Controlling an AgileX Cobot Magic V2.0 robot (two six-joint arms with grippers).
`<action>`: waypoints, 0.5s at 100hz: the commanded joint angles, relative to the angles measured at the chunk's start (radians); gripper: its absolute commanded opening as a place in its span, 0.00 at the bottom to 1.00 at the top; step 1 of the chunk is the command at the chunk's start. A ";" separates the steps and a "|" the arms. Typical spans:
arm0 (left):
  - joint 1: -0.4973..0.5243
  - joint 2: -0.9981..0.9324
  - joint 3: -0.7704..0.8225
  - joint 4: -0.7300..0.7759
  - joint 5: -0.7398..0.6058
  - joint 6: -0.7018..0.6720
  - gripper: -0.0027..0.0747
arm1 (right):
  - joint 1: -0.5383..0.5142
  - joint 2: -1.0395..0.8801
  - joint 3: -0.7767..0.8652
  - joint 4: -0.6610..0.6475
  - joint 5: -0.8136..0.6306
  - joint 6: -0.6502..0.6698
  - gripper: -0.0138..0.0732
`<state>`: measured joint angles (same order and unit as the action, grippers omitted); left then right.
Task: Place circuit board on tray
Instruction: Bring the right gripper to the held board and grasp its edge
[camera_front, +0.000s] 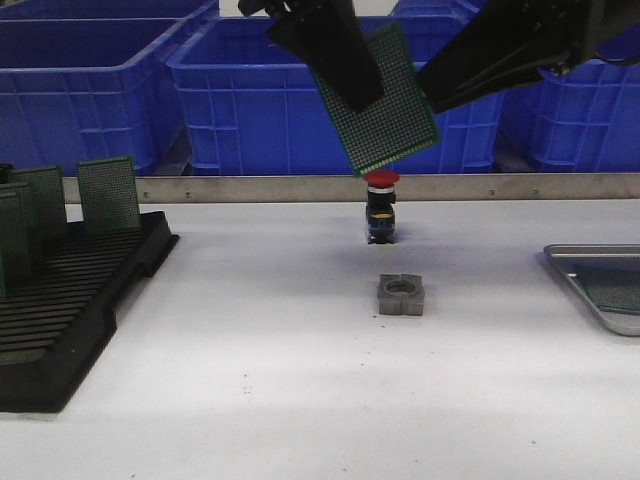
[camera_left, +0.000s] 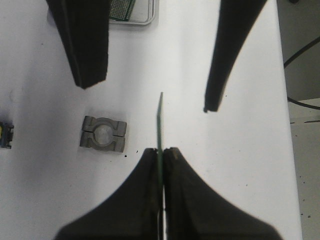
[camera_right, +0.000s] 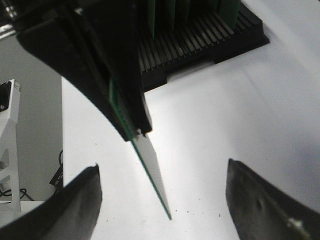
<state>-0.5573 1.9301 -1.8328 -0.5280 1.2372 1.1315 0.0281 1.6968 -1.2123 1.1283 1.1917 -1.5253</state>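
My left gripper (camera_front: 362, 92) is shut on a green perforated circuit board (camera_front: 400, 100) and holds it tilted, high above the middle of the table. In the left wrist view the board (camera_left: 160, 120) stands edge-on between my shut fingers (camera_left: 145, 190). My right gripper (camera_right: 162, 165) is open, with one finger on each side of the board (camera_right: 150, 167) and not touching it. The silver-grey tray (camera_front: 575, 285) lies at the table's right edge and holds another green board (camera_front: 612, 290). The tray also shows in the left wrist view (camera_left: 145, 20).
A black slotted rack (camera_front: 70, 310) with several upright green boards (camera_front: 108, 192) stands at the left. A red-capped push button (camera_front: 381, 208) and a grey metal block (camera_front: 401, 295) sit mid-table below the held board. Blue bins (camera_front: 250, 90) line the back.
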 joint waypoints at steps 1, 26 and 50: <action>-0.008 -0.053 -0.025 -0.047 0.035 -0.011 0.01 | 0.016 -0.040 -0.028 0.051 0.105 -0.015 0.78; -0.008 -0.053 -0.025 -0.047 0.035 -0.011 0.01 | 0.027 -0.040 -0.028 0.034 0.085 -0.015 0.78; -0.008 -0.053 -0.025 -0.047 0.035 -0.011 0.01 | 0.028 -0.040 -0.028 0.035 0.085 -0.015 0.73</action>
<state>-0.5573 1.9301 -1.8328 -0.5280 1.2372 1.1315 0.0551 1.6968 -1.2123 1.1069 1.1917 -1.5278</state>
